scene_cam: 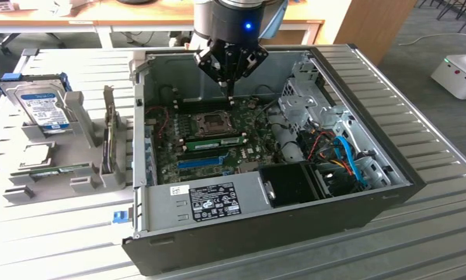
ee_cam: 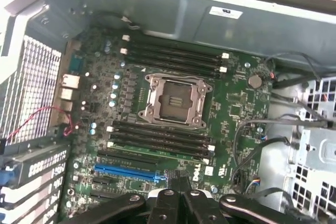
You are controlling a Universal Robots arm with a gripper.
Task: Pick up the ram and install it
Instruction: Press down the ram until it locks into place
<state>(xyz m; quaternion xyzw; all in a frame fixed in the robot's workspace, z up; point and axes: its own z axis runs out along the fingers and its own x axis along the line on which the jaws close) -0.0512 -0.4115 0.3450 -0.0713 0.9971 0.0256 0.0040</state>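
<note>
The ram (scene_cam: 217, 142) is a green stick seated in a memory slot on the motherboard (scene_cam: 249, 153), just to the near side of the bare CPU socket (scene_cam: 215, 121). In the wrist view the ram (ee_cam: 157, 152) shows edge-on as a thin green strip among the dark slots beside the socket (ee_cam: 173, 100). My gripper (scene_cam: 230, 99) hangs inside the open computer case, above the board and clear of the ram. Its fingers (ee_cam: 170, 198) are pressed together with nothing between them.
The case walls (scene_cam: 143, 116) ring the board, with a drive cage, cables (scene_cam: 342, 154) and a black fan shroud (scene_cam: 295, 184) toward the exterior view's right. Left of the case, a grey rack (scene_cam: 77, 175) holds a hard drive (scene_cam: 42, 108) and a second green stick (scene_cam: 58, 171).
</note>
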